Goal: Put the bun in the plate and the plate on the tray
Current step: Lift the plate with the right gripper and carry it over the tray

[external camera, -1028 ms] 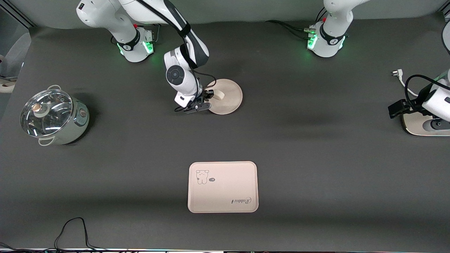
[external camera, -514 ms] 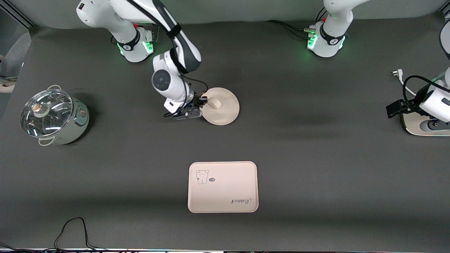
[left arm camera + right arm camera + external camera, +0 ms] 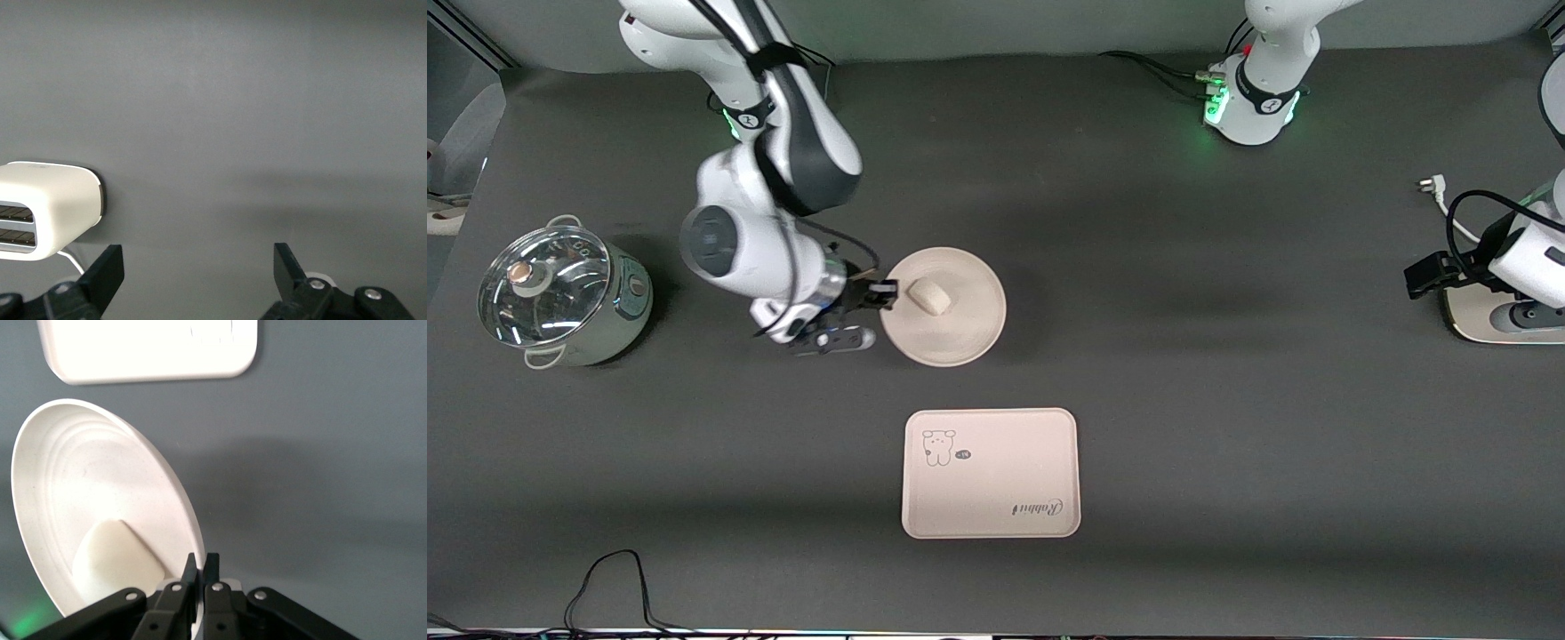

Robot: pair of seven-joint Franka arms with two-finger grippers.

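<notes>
The round cream-beige plate (image 3: 951,316) is held up over the table's middle, with the small cream-white bun (image 3: 927,297) lying in it. My right gripper (image 3: 882,300) is shut on the plate's rim at the side toward the right arm's end. In the right wrist view the plate (image 3: 80,500) is pinched at its rim by my right gripper (image 3: 201,570), the bun (image 3: 113,561) lies beside the fingers, and the tray (image 3: 147,350) shows farther off. The cream-pink tray (image 3: 991,472) with the animal drawing lies nearer the front camera than the plate. My left gripper (image 3: 197,267) is open and empty, waiting beside the toaster.
A cream-white pot with a glass lid (image 3: 560,298) stands at the right arm's end of the table. A white toaster (image 3: 1507,320) with its cord stands at the left arm's end; it also shows in the left wrist view (image 3: 47,210). A black cable (image 3: 609,578) lies at the front edge.
My right gripper has carried the plate with the bun toward the front camera and the right arm's end, closer to the tray. The left arm has hardly moved.
</notes>
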